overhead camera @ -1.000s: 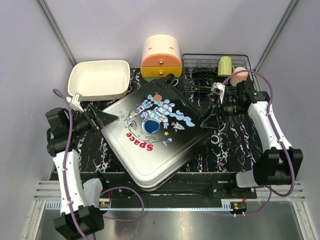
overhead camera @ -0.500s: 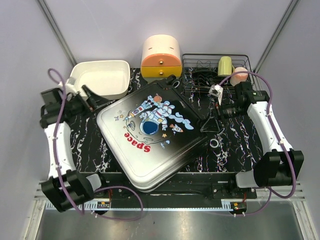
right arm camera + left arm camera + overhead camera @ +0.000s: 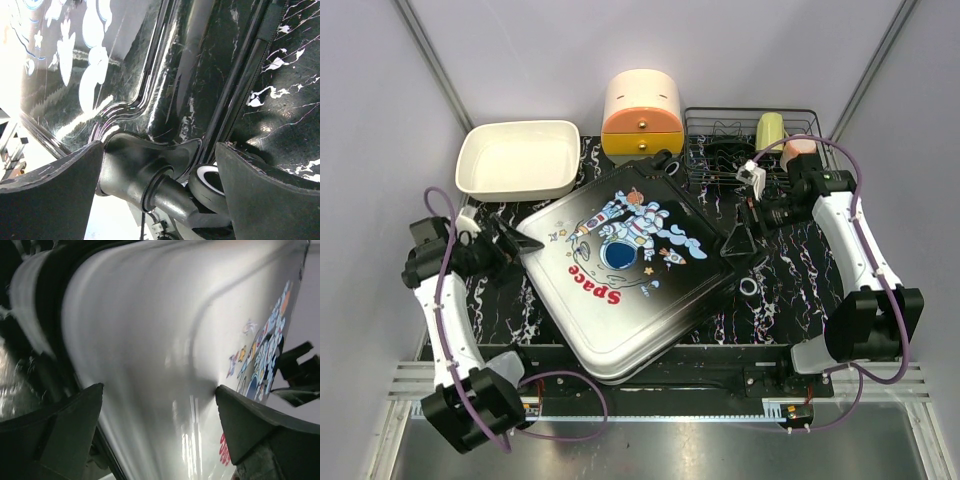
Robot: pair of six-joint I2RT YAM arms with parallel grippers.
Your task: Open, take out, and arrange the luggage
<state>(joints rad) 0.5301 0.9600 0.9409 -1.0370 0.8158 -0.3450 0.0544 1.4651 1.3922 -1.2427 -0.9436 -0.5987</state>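
Note:
The luggage [image 3: 630, 265] lies flat and closed in the middle of the table, astronaut and red "Space" lettering facing up, white at the near left and fading to black at the far right. My left gripper [image 3: 516, 243] is open at its white left edge. In the left wrist view the white shell [image 3: 165, 340] fills the space ahead of the left gripper [image 3: 159, 425]. My right gripper [image 3: 738, 243] is open at the black right corner. There the right gripper [image 3: 160, 190] straddles a black wheel housing [image 3: 140, 170] and a white-rimmed wheel [image 3: 210, 182].
A white tray [image 3: 517, 160] sits at the back left. A cream-and-orange box [image 3: 642, 112] stands behind the luggage. A wire rack [image 3: 750, 150] at the back right holds a green cup [image 3: 771, 130] and a pink item [image 3: 800, 148].
My left arm swung out towards the tray, then came back to the luggage's left edge. The right gripper shifted slightly at the right corner. Both pairs of jaws stayed open.

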